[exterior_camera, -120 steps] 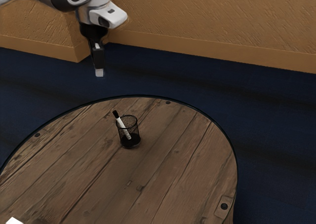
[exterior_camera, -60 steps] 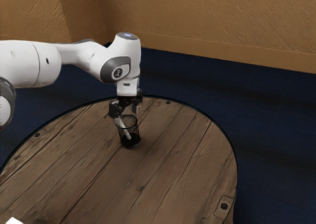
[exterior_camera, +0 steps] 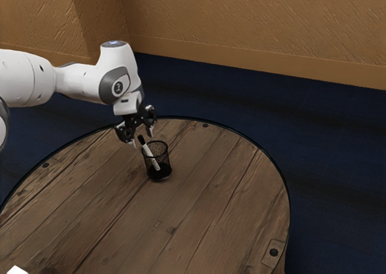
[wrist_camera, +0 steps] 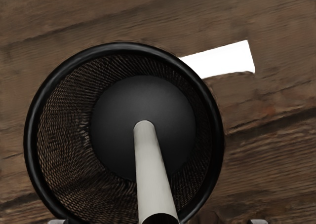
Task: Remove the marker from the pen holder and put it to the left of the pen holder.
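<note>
Pincer (exterior_camera: 142, 139) is being held spread wide, w/ marker's (exterior_camera: 147, 149) upper end being flanked by its tips. White marker, blk cap up, is being propped tilted inside mesh pen holder (exterior_camera: 165, 161) on surface (exterior_camera: 211, 189).

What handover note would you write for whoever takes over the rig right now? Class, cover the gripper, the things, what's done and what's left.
Gripper: open and empty, jaws apart at the marker's dark upper end.
Things: marker leaning inside the mesh pen holder, dark end up; holder upright on the table.
Done: gripper brought to the marker; no grip yet.
Left: close on the marker, lift it out, lay it left of the holder.
</note>
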